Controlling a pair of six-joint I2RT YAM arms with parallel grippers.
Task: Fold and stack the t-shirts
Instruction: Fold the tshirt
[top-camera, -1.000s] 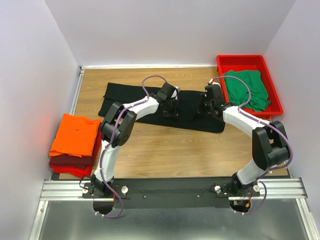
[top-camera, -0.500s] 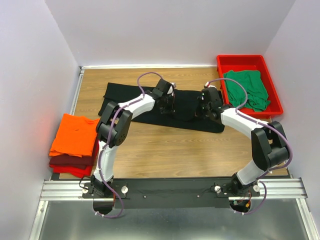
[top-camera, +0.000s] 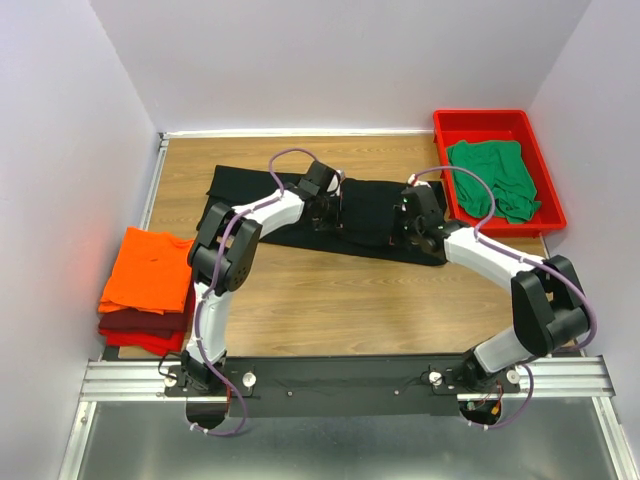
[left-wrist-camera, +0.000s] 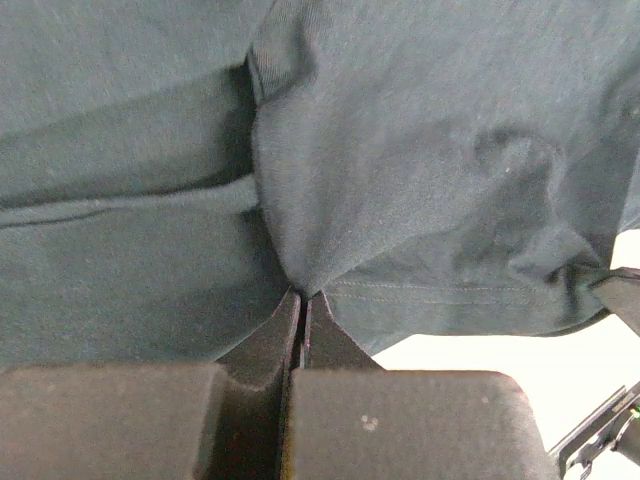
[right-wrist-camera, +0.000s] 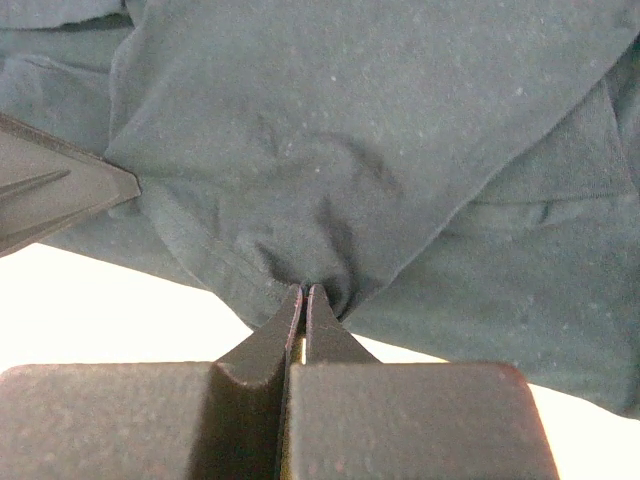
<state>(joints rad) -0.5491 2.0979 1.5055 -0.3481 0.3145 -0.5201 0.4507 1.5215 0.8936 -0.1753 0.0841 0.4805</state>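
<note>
At the lower left of the top view, a folded orange t-shirt (top-camera: 150, 268) is seen lying on a folded dark red t-shirt (top-camera: 135, 322) with a brighter red one beneath, so three shirts are judged done and stacked. Further up, at the centre of the wooden table (top-camera: 330, 290), the black t-shirt (top-camera: 240, 205) is spread as a long band, partly doubled over. The left gripper (left-wrist-camera: 303, 295) is pinched together on a fold of its cloth, and the right gripper (right-wrist-camera: 304, 290) is likewise clamped on a tuck near its hem. This shirt is judged mid-fold and not yet stacked. At the upper right, the green t-shirt (top-camera: 490, 180) is left crumpled in the red plastic tray (top-camera: 480, 117), untouched; folding and stacking are yet to be done for it.
</note>
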